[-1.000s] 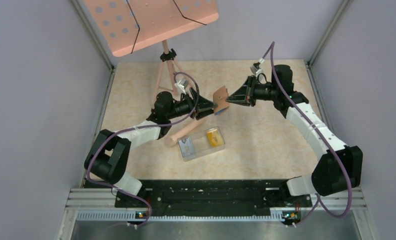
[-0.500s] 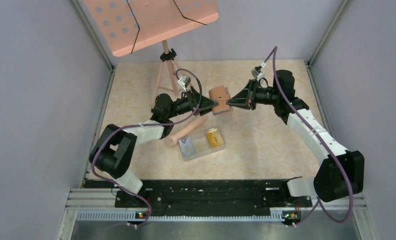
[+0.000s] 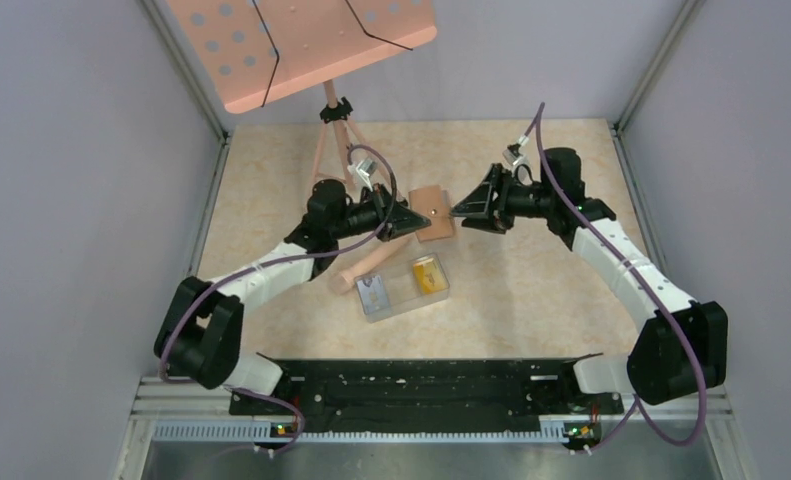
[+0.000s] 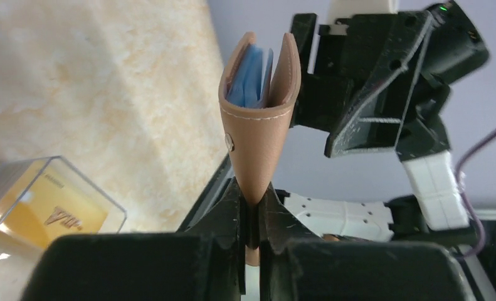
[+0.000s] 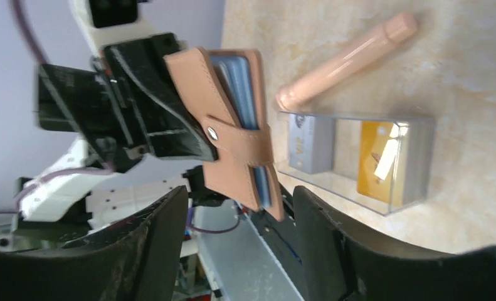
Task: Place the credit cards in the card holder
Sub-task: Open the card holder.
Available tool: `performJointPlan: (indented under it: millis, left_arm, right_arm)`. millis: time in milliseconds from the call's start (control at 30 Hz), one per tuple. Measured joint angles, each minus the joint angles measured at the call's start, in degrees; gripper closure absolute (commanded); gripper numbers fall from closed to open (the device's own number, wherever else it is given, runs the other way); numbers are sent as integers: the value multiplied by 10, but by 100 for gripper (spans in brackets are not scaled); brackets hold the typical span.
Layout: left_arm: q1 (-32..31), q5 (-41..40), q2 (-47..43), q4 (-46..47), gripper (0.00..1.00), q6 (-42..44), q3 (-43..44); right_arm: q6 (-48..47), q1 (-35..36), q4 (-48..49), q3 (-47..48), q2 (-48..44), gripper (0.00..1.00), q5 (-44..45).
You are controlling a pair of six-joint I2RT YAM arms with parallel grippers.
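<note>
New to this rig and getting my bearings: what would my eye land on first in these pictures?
The brown leather card holder, pinched in the shut left hand above mid-table with blue cards showing inside, and the open right hand facing it. Nearer the arm bases sits a clear box holding a grey-blue card and a yellow card.

I see tan card holder (image 3: pixel 433 212) aloft, blue cards (image 4: pixel 248 78) tucked inside; grey card (image 3: pixel 373 293), yellow card (image 3: pixel 428 275) in clear box (image 3: pixel 401 288).

A pink perforated music stand (image 3: pixel 301 45) stands at the beige table's (image 3: pixel 531 290) far left, a clear box (image 3: pixel 402 288) lying nearer
</note>
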Motion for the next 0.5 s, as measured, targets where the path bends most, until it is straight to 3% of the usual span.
performJointPlan:
  millis: [233, 500]
  left_arm:
    - [-13, -103, -64, -340, 100, 166, 117]
    - [-51, -181, -68, -539, 100, 237, 164]
  right_arm:
    - [-98, 66, -131, 86, 20, 26, 111]
    - [-169, 160, -224, 196, 104, 24, 231]
